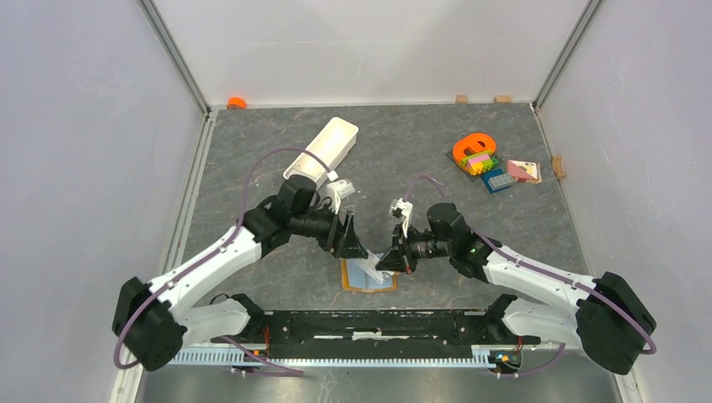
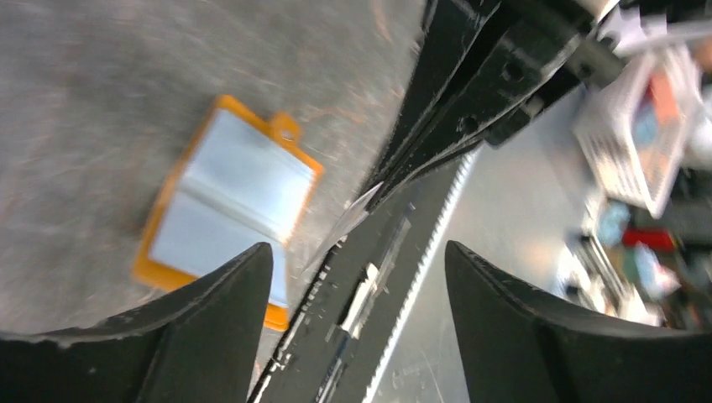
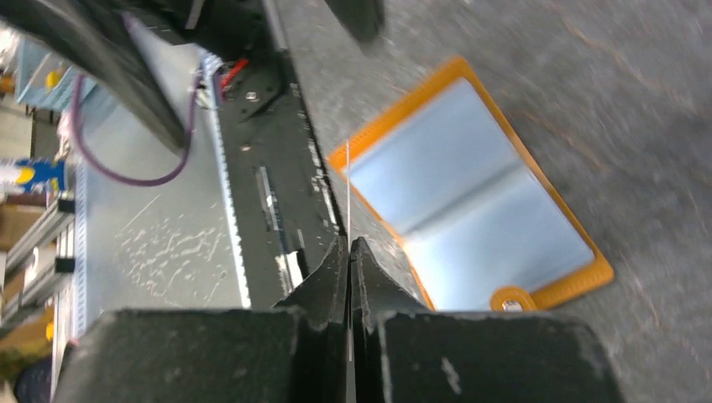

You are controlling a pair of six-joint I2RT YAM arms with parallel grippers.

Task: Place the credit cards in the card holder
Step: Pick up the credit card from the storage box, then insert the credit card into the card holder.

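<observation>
Wallet-style card holder (image 1: 368,279), one only, lies open flat by the worktop's near edge: orange-tan leathery rim, two glossy blue-grey pockets. One thin card (image 3: 348,193) sits edge-on, clamped in the right gripper (image 3: 349,252); the left gripper (image 2: 359,252) stands with fingers wide apart.

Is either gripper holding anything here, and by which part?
Right gripper pinches a card by one edge; left gripper is open, empty.

Was enclosed by pale walls (image 1: 75,126), with metal posts (image 1: 174,54) at both far corners. Showed a grey mottled table (image 1: 252,151), evenly lit. Held blurred clutter (image 2: 638,126) beyond the near edge.
</observation>
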